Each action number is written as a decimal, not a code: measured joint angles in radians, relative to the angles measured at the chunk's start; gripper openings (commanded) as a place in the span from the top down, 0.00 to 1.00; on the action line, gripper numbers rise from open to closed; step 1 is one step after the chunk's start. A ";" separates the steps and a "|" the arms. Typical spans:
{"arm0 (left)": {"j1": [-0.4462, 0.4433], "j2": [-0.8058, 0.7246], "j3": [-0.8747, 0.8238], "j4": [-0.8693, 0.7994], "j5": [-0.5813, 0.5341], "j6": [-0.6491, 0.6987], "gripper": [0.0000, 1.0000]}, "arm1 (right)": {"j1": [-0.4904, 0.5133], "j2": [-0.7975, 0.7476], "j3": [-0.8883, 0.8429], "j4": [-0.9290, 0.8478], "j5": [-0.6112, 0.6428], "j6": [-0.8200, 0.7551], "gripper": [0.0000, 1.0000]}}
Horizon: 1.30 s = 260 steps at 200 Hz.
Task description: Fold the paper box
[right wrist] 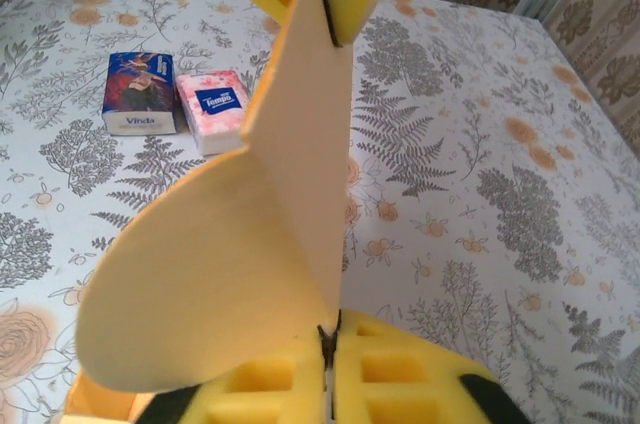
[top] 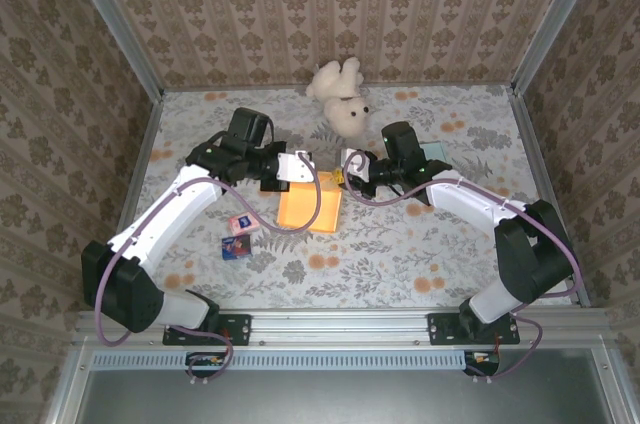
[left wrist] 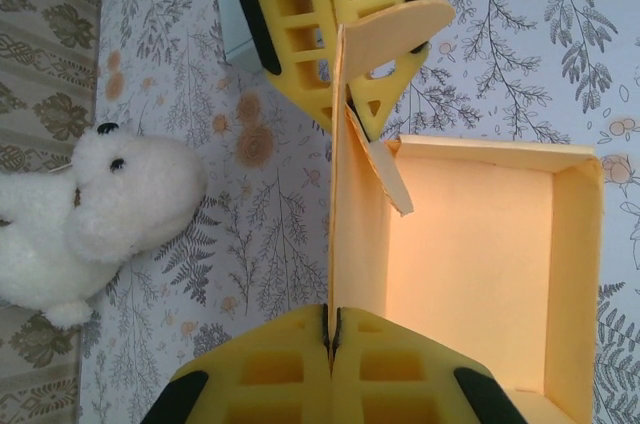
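**Box about half formed, tall side pinched at both ends**

Nearest me on the table [top: 400,264], left of centre, lie two tissue packs [top: 238,224]; they are no part of the job.

Just beyond them the paper box [top: 308,206] sits mid-table between the arms. I judge it roughly halfway done. The tray is open on top, and the low walls I can see in the left wrist view are standing.

Along the box's far edge the tall panel [right wrist: 300,144] stands upright. The left gripper [left wrist: 331,329] is clenched on its left end and the right gripper [right wrist: 325,336] on its right end, pads pressed flat against the card.

A rounded flap [right wrist: 200,284] curls loose off that panel, and a small tab [left wrist: 385,169] hangs inside the tray, not tucked. By my reckoning, what is left is to fold the panel over and seat the flap and the tab.

Farthest off, a plush toy [top: 340,99] lies by the far wall, apart from the box.
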 measured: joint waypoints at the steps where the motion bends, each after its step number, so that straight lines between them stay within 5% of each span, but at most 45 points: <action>1: 0.000 0.000 0.000 0.000 0.000 0.000 1.00 | 0.000 0.000 0.000 0.000 0.000 0.002 1.00; 33: -0.007 -0.003 -0.011 0.008 -0.006 0.000 1.00 | 0.000 0.000 0.001 -0.013 0.001 -0.002 1.00; 46: -0.010 -0.011 -0.028 0.032 -0.011 -0.003 0.83 | 0.000 0.000 0.001 -0.019 0.005 -0.002 1.00; 57: -0.014 -0.019 -0.040 0.055 -0.011 -0.016 0.58 | 0.000 0.000 0.001 -0.019 0.008 -0.001 1.00; 69: -0.021 -0.028 -0.045 0.087 -0.010 -0.035 0.47 | 0.002 0.000 0.000 -0.018 0.008 -0.001 1.00; 111: 0.029 -0.106 -0.045 0.192 0.054 -0.197 0.42 | -0.013 0.000 -0.046 0.027 0.008 0.003 1.00; 132: 0.148 -0.159 -0.056 0.329 0.128 -0.456 0.40 | -0.027 -0.004 -0.077 0.050 0.010 0.006 1.00; 151: 0.227 -0.177 -0.050 0.432 0.056 -0.797 0.31 | -0.031 -0.012 -0.103 0.071 0.016 0.012 1.00; 178: 0.265 -0.103 0.052 0.359 -0.104 -1.271 0.24 | -0.032 -0.021 -0.138 0.108 0.021 0.022 1.00; 204: 0.291 -0.041 -0.013 0.331 -0.117 -1.665 0.13 | -0.032 -0.034 -0.167 0.111 0.024 0.021 1.00; 228: 0.278 0.026 -0.069 0.247 -0.124 -1.911 0.13 | -0.039 -0.035 -0.182 0.110 0.024 0.012 1.00; 260: 0.212 0.084 -0.029 0.107 -0.177 -2.082 0.13 | -0.054 -0.050 -0.201 0.110 0.023 -0.002 1.00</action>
